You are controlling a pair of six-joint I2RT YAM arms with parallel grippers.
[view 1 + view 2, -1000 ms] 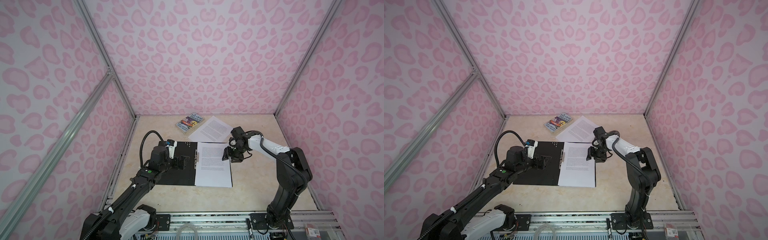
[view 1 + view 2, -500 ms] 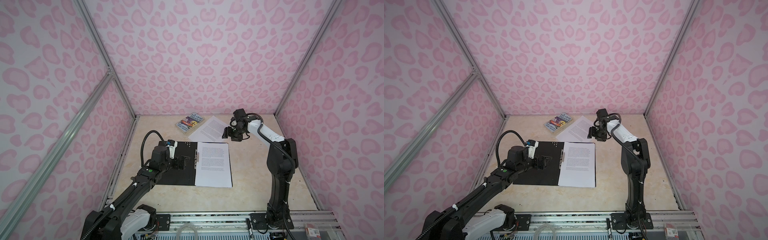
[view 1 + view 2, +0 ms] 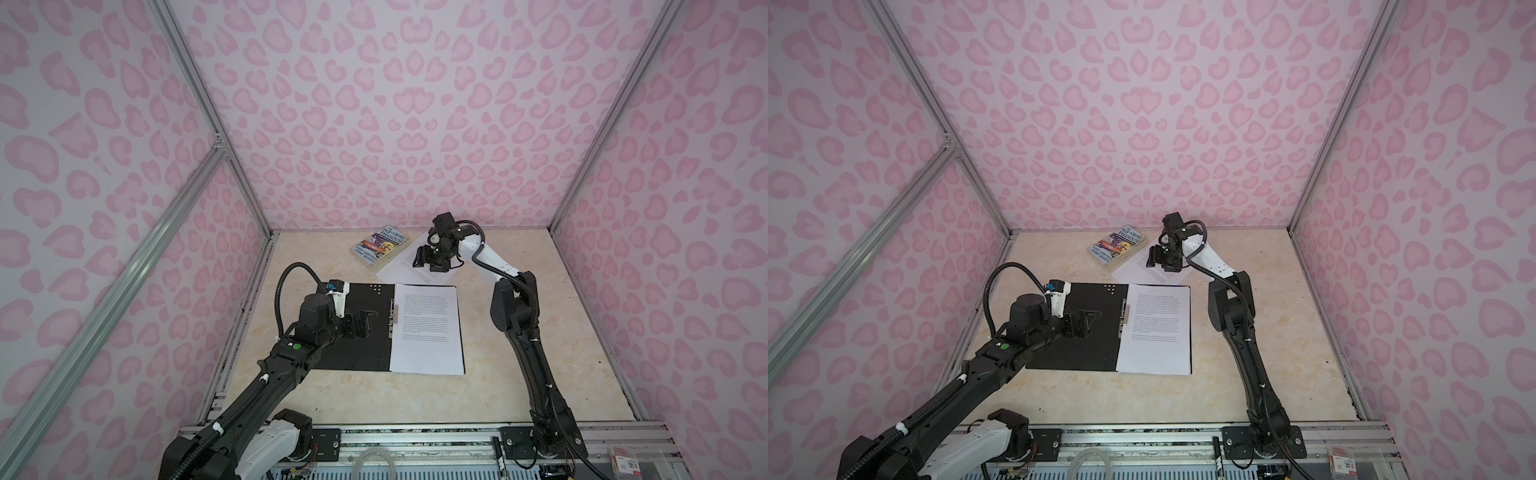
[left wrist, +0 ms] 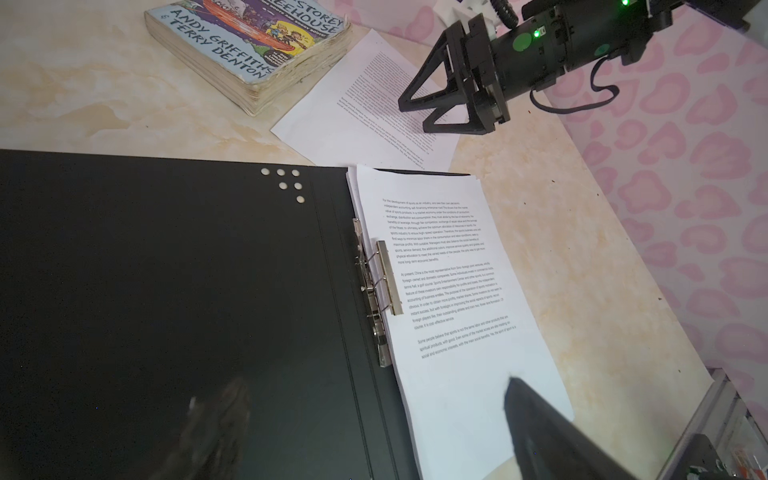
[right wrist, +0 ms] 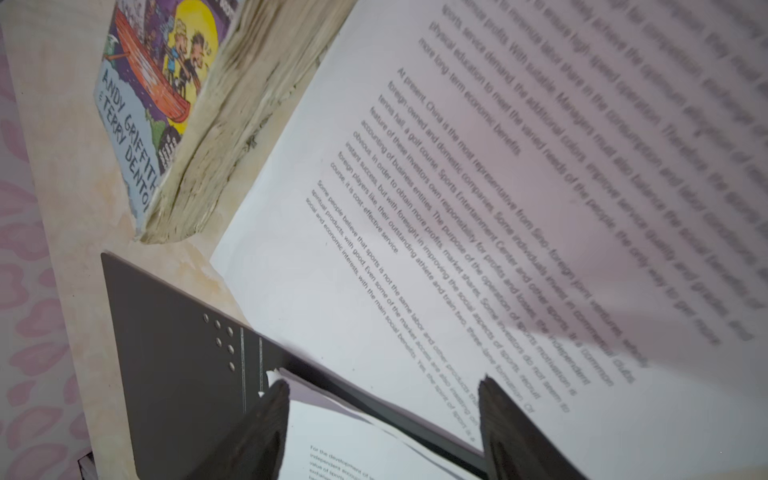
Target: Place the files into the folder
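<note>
The folder [image 3: 353,332] [image 3: 1079,345] lies open on the table, black inside up, with a metal clip [image 4: 386,282] at its spine. A stack of files [image 3: 428,328] [image 3: 1156,332] rests on its right half. One more printed sheet [image 3: 399,270] [image 3: 1133,272] [image 5: 457,187] lies behind the folder, one edge against the book. My right gripper [image 3: 420,258] [image 3: 1152,259] [image 5: 382,382] hovers open just above that sheet, holding nothing. My left gripper [image 3: 368,322] [image 3: 1090,322] [image 4: 374,384] stands open above the folder's black left half, near the spine.
A colourful paperback book [image 3: 380,249] [image 4: 249,45] lies at the back of the table, left of the loose sheet. Pink patterned walls close in the beige table [image 3: 519,374] on three sides. A metal rail [image 3: 415,440] runs along the front.
My right arm swung from the folder's stack back to the loose sheet behind it, its jaws a little wider. The left arm has not moved.
</note>
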